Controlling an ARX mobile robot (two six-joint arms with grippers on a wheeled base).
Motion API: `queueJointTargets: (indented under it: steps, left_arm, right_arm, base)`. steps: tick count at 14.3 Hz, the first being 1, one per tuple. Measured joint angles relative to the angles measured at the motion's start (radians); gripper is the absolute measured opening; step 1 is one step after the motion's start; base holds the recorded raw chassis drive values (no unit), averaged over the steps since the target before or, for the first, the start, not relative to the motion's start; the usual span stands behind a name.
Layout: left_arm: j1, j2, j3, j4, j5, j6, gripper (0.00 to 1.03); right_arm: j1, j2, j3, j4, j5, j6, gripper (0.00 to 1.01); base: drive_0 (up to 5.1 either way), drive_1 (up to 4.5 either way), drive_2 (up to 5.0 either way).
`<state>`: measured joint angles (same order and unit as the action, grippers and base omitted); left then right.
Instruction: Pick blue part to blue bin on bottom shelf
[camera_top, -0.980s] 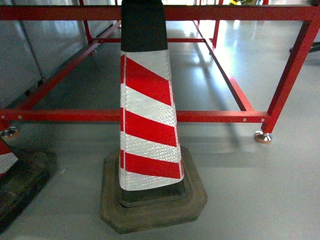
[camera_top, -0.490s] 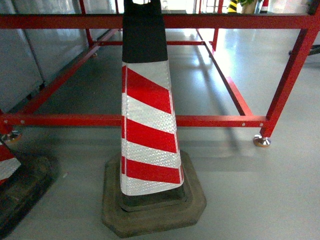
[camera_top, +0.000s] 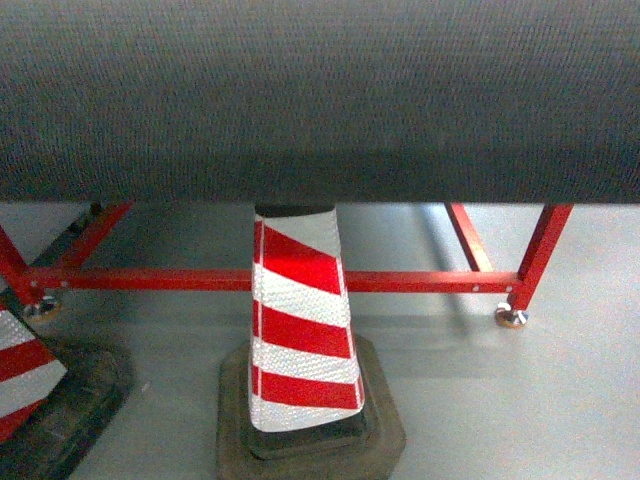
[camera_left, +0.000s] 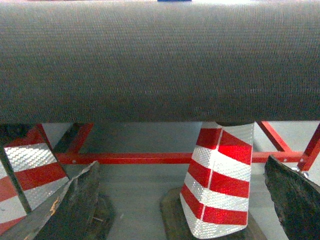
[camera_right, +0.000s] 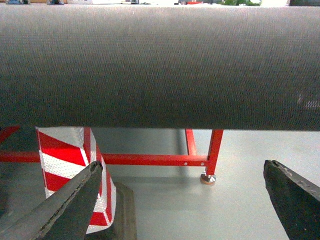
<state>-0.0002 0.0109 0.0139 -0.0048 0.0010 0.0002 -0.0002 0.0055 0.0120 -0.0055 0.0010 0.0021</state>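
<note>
Both grippers spread wide, nothing in them: left gripper (camera_left: 182, 200) and right gripper (camera_right: 182, 200) show only dark, rough-faced fingers (camera_right: 65, 205) at frame edges. Just ahead, a dark woven-texture surface edge (camera_top: 320, 100) blocks most of each view. Below it: striped reflective cone (camera_top: 300, 330) on a rubbery base, red metal frame (camera_top: 400, 282), glossy grey floor. Blue part and bin not in sight, so can't judge weight or grip pt yet; prob. small rigid plastic.
</note>
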Motion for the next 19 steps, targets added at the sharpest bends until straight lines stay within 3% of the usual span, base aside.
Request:
queueJointTargets:
  steps: [19]
  left_arm:
    - [0.0, 0.0, 0.0, -0.002, -0.002, 0.0, 0.98]
  right_arm:
    - [0.0, 0.0, 0.0, -0.001, -0.001, -0.002, 0.98]
  base:
    - [0.0, 0.0, 0.0]
